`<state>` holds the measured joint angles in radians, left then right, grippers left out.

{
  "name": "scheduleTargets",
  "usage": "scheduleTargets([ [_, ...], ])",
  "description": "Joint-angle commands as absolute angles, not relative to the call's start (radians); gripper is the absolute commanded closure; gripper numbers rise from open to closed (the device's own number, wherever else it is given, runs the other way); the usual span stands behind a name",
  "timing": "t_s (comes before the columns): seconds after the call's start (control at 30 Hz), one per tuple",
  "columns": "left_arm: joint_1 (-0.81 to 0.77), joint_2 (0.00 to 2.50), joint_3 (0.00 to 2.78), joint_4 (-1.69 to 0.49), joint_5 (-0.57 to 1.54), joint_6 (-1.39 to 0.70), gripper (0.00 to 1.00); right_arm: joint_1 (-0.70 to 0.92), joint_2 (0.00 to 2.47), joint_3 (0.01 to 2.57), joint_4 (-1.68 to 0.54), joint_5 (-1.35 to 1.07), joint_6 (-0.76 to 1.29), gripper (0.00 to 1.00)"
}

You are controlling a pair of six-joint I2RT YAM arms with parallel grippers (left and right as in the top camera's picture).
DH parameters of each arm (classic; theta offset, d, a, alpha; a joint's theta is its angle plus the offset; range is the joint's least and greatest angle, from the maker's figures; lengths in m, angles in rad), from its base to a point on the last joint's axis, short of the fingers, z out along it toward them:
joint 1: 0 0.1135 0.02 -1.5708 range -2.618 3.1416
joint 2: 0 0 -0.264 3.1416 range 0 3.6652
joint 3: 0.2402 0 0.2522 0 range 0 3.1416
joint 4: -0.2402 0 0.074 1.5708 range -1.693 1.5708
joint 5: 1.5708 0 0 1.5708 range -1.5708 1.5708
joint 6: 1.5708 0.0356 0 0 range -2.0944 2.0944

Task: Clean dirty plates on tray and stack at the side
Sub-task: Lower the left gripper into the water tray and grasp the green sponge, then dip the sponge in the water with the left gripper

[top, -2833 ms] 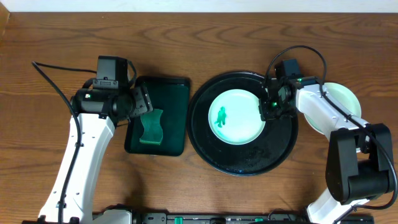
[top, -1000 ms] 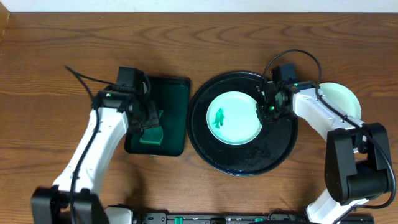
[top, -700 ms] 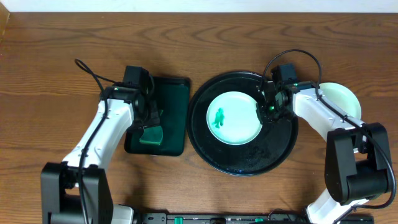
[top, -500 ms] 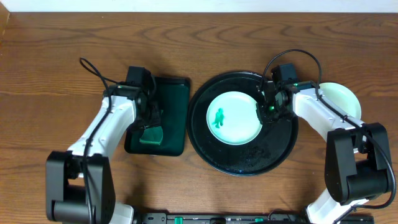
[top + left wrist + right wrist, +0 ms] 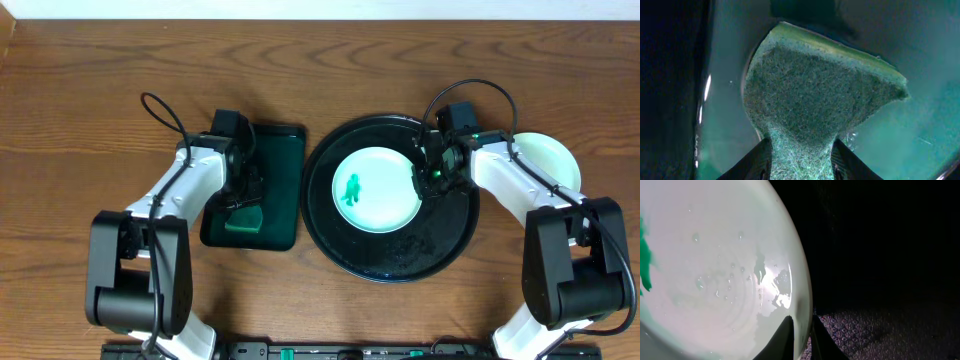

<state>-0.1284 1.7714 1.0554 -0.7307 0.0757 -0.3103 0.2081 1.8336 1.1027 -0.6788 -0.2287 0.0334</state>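
A pale mint plate (image 5: 378,190) with a green smear (image 5: 353,188) left of its centre lies on the round black tray (image 5: 390,274). My right gripper (image 5: 432,178) is shut on that plate's right rim; in the right wrist view the fingers (image 5: 790,337) pinch the rim of the plate (image 5: 715,270). A second plate (image 5: 556,160) lies on the table to the right of the tray, partly hidden by the right arm. My left gripper (image 5: 243,196) is closing on a green sponge (image 5: 243,218), which bulges out past the jaws as the sponge (image 5: 820,95) is squeezed at its waist.
The sponge rests in a dark green rectangular tray (image 5: 277,150) left of the black tray, wet inside in the left wrist view (image 5: 920,125). Cables arc above both arms. Bare wooden table (image 5: 80,120) surrounds everything.
The left arm's elbow has swung in towards the green tray, and the left jaws have narrowed onto the sponge. The right arm and the plate have not moved.
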Motion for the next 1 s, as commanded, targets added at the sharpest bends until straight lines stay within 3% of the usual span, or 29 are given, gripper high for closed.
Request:
scheduleTargets([
  [0.0,-0.13,1.825,1.05,-0.733,0.066,-0.315,0.61,0.211,1.826,1.097,-0.673,-0.237,0.04,0.9],
  [0.37,-0.13,1.837,1.05,-0.749,0.067,-0.315,0.78,0.211,1.826,1.097,-0.672,-0.237,0.04,0.9],
  [0.47,-0.13,1.836,1.053,-0.745,0.066,-0.315,0.93,0.211,1.826,1.097,-0.673,-0.237,0.04,0.9],
  [0.67,-0.13,1.796,1.068,-0.748,0.066,-0.287,0.93,0.211,1.826,1.097,-0.673,-0.237,0.04,0.9],
  [0.97,-0.13,1.499,1.068,-0.75,0.066,-0.255,0.93,0.211,1.826,1.097,-0.673,-0.237,0.04,0.9],
])
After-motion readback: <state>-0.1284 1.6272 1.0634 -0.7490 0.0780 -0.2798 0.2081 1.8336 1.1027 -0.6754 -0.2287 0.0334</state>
